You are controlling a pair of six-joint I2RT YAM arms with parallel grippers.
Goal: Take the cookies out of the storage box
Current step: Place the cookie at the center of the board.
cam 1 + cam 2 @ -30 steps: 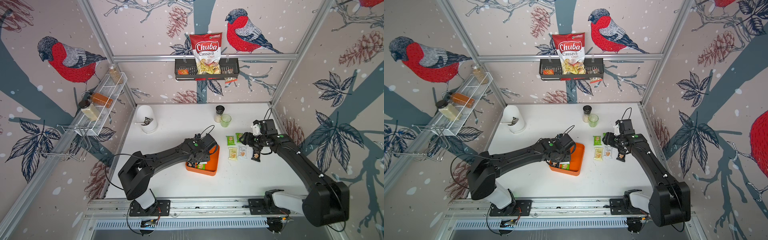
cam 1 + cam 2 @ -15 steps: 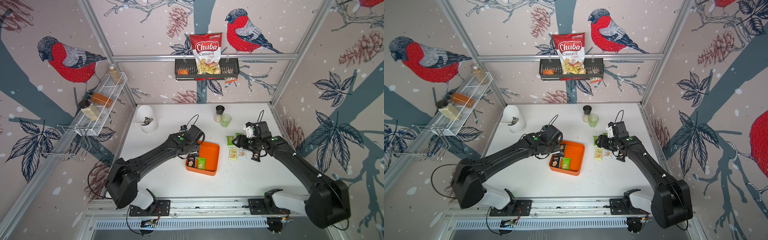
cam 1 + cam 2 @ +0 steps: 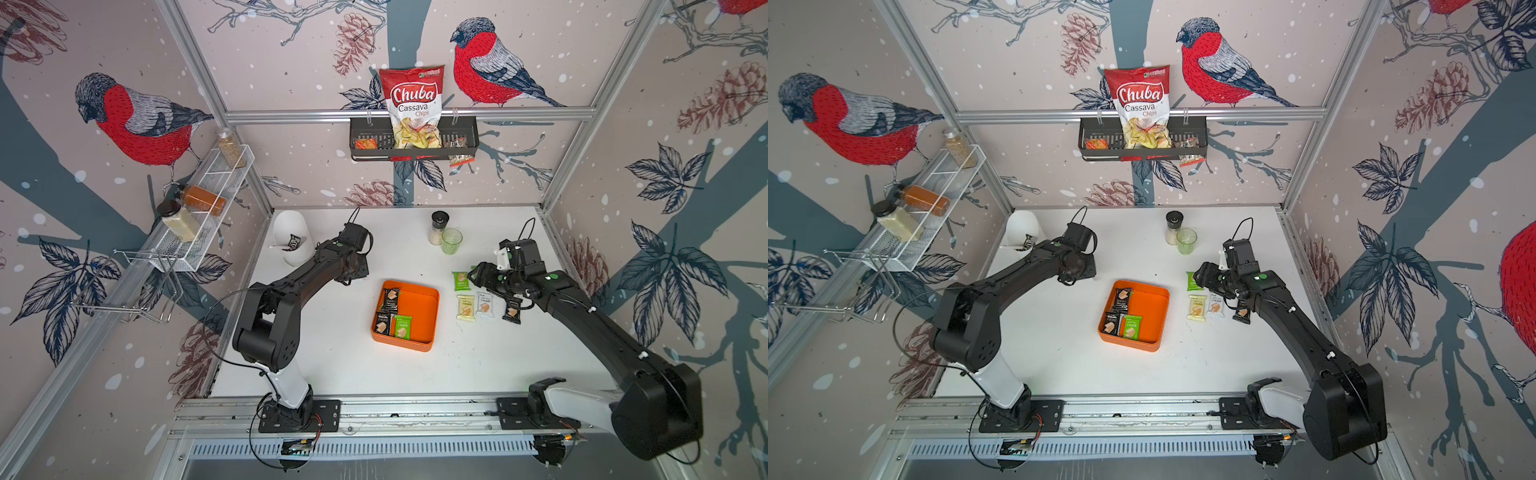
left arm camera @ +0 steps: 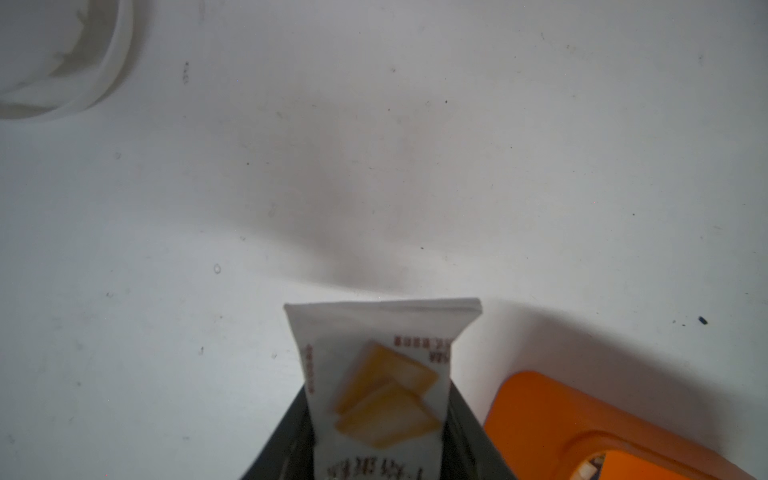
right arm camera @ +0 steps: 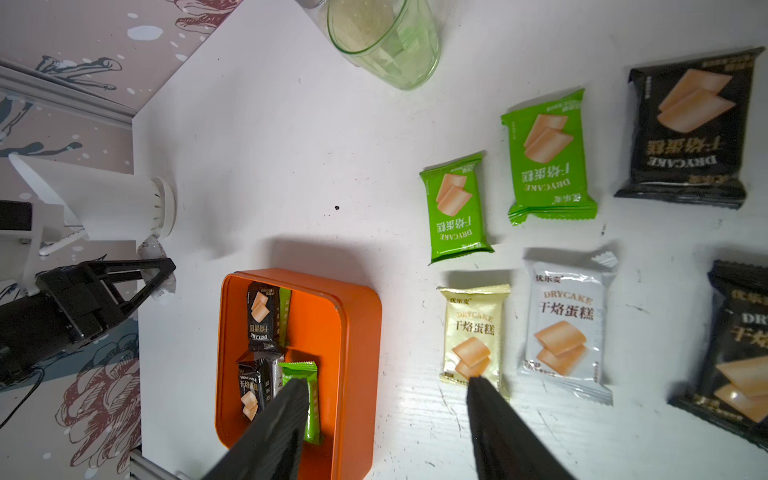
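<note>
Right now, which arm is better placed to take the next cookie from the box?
Right. The right claw is open and empty near the storage box; the left claw is shut on a white packet.

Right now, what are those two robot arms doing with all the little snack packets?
They are emptying the orange storage box. The left pincer is shut on a white cookie packet, held above the table beside the box. The right pincer is open and empty, above the table beside six packets laid out there. A few packets are left in the box.
</note>
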